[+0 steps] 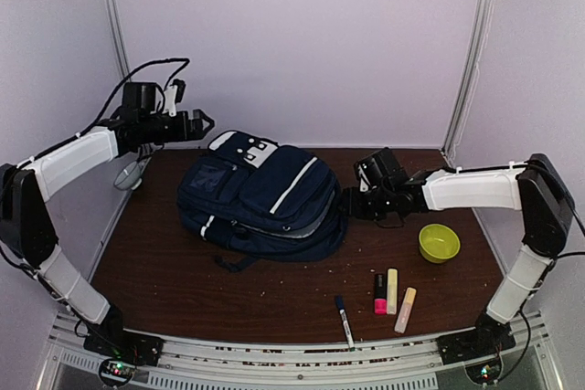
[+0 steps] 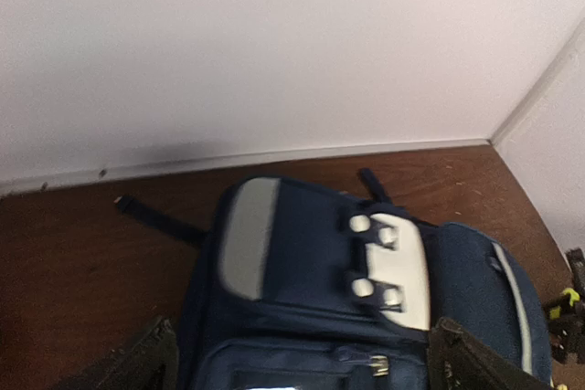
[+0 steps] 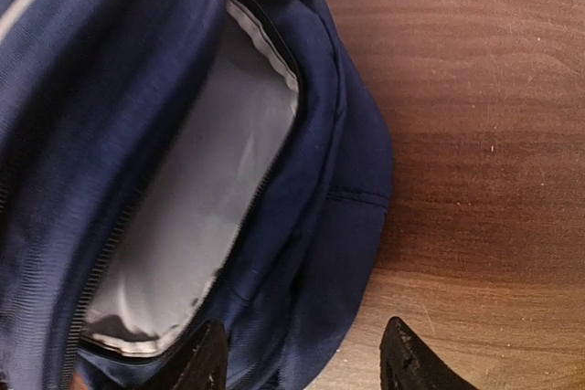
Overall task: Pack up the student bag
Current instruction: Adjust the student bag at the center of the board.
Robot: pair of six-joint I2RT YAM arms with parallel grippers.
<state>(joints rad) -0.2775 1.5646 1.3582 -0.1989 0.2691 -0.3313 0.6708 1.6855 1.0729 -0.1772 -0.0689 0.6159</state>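
Top view, student bag (image 1: 260, 198): lies flat at the middle of the brown surface (image 1: 183, 280), its top end toward the back wall.
Top view, left fingers (image 1: 203, 122): held in the air over the back-left corner, apart from the bag's top end.
Top view, right fingers (image 1: 347, 203): low at the bag's right edge, right up against the fabric.
Top view, small things: a green bowl (image 1: 439, 242) right of the bag; nearer the front edge a black marker (image 1: 344, 320), a pink highlighter (image 1: 379, 293), a yellow highlighter (image 1: 392, 290) and a peach highlighter (image 1: 405, 310), all clear of the bag.
Left wrist view, left fingers (image 2: 151, 358): spread wide at the bottom corners, nothing pinched.
Left wrist view, bag: below the fingers, its white patch (image 2: 402, 267) showing, a dark strap (image 2: 155, 216) trailing onto the wood.
Right wrist view, right fingers (image 3: 208, 358): spread, one tip over the bag's rim, the other over bare wood; nothing clamped.
Right wrist view, bag: compartment gaping, grey lining (image 3: 210, 198) showing inside.
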